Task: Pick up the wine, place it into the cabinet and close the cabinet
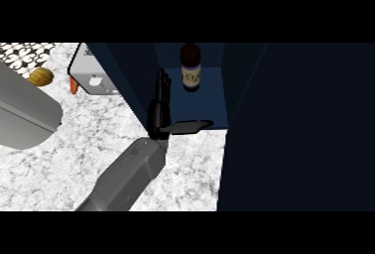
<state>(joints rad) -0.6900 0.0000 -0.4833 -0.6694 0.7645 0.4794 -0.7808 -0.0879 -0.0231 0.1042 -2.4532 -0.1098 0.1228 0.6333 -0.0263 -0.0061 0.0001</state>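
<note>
The dark wine bottle with a pale label stands upright inside the dark blue cabinet, on its shelf toward the back. My left hand reaches into the cabinet's opening just left of the bottle, seen edge-on. Its fingers are straight and its thumb sticks out to the right. The hand holds nothing, and a small gap separates it from the bottle. The cabinet's left side wall stands beside the hand. A large dark door panel fills the view's right side. My right hand does not show.
On the marble counter at the left lie a grey rounded appliance, an orange fruit and a white box with something red beside it. A patterned tile wall shows at the top left.
</note>
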